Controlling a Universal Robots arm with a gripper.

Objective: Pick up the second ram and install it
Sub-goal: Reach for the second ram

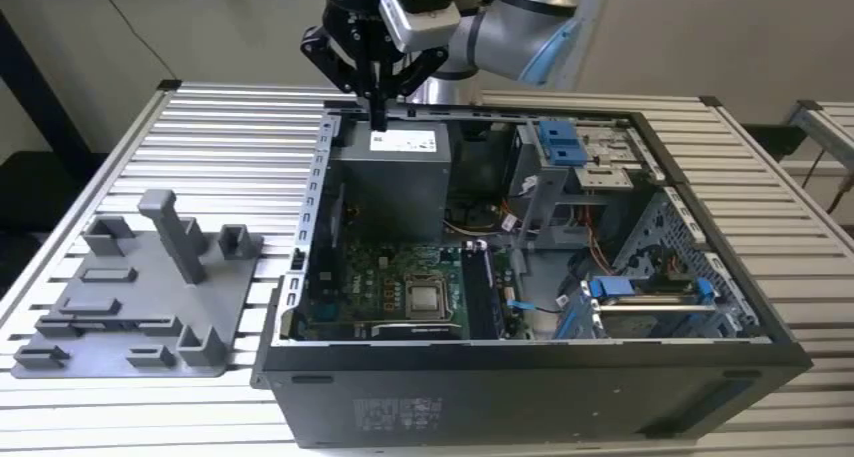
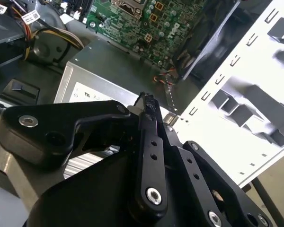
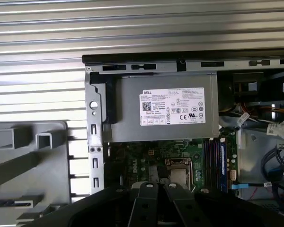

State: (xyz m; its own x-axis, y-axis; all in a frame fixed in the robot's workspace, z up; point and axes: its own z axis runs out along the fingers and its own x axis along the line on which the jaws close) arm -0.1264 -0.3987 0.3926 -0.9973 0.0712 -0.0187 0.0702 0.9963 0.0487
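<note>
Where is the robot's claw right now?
In the exterior view the gripper hangs over the grey power supply, at the far end of the open case, toward the exterior view's left.

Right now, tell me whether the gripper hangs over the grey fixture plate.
No, the gripper hangs over the power supply inside the case.

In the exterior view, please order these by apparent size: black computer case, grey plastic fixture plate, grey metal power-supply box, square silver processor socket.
Largest to smallest:
black computer case
grey plastic fixture plate
grey metal power-supply box
square silver processor socket
</note>
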